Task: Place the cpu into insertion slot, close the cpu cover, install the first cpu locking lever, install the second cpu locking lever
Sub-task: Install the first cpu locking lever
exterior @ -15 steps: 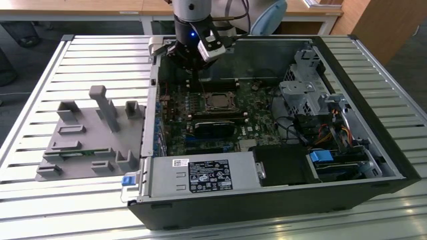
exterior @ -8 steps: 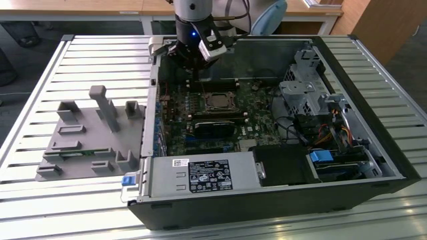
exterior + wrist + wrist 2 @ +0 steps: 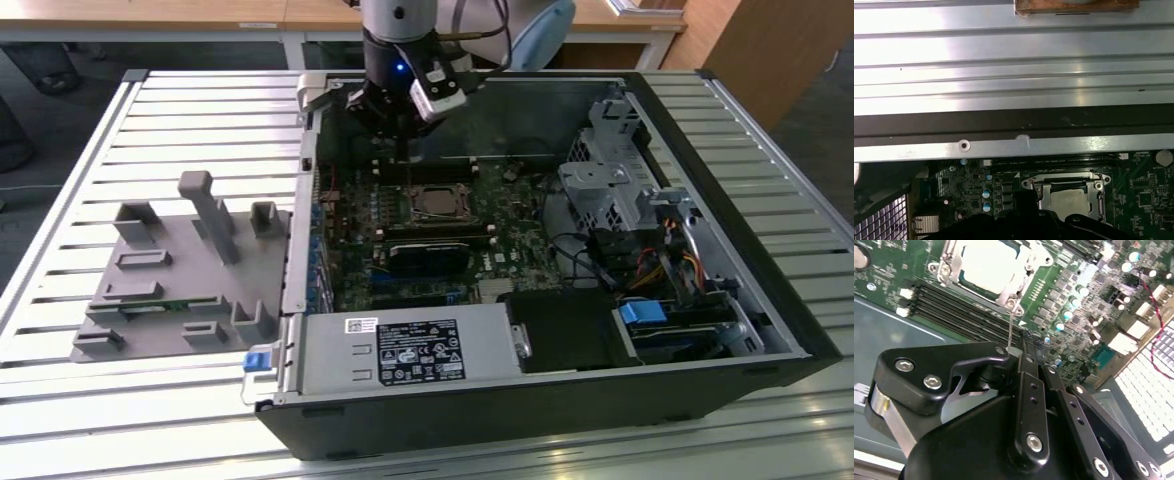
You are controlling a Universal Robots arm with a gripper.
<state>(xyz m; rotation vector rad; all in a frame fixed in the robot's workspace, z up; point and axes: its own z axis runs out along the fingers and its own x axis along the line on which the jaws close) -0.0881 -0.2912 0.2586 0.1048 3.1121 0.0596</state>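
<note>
The cpu (image 3: pixel 988 262), pale and silvery, lies flat in the insertion slot (image 3: pixel 438 203) on the green motherboard. The cpu cover (image 3: pixel 947 264) is down around it, a silvery frame that shows again in the first wrist view (image 3: pixel 1039 192) around the cpu (image 3: pixel 1070 201). A thin wire locking lever (image 3: pixel 1010 325) stands up from the socket's corner. My gripper (image 3: pixel 1026 337) hangs over the memory slots beside the socket, fingers shut together, with the lever's tip right beside them. In the exterior view the gripper (image 3: pixel 400 150) is just behind the socket, inside the case.
The open computer case (image 3: pixel 747 300) lies on a slatted metal table. A drive cage (image 3: pixel 614 190) and cables fill the exterior view's right, a power supply (image 3: pixel 400 350) the front. A grey fixture (image 3: pixel 174 270) sits outside on the exterior view's left. A long black card (image 3: pixel 427 255) lies in front of the socket.
</note>
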